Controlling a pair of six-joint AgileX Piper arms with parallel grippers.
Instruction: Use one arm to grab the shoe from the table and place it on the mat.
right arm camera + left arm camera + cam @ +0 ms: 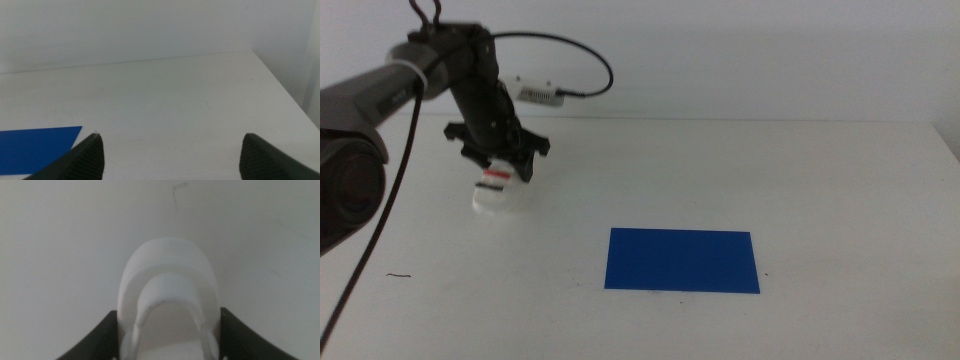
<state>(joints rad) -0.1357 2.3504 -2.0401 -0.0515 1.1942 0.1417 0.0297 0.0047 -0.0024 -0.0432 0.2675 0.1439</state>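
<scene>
Shoe: white w/ red strap. Mat: plain dark blue. Desk: plain white. Left arm: black/dark grey.

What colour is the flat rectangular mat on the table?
Dark blue; the flat rectangular mat shows best in the middle view.

We find the shoe in the left gripper's grasp in the left part of the middle view, a little above mid-height. Directly over it sits the left gripper, one jaw on either side of the shoe, at the end of the arm entering from the upper left. The mat lies flat on the table, lower and right of the shoe, well apart from it. The right gripper stands off the mat's right side with jaws spread, above the table.
</scene>
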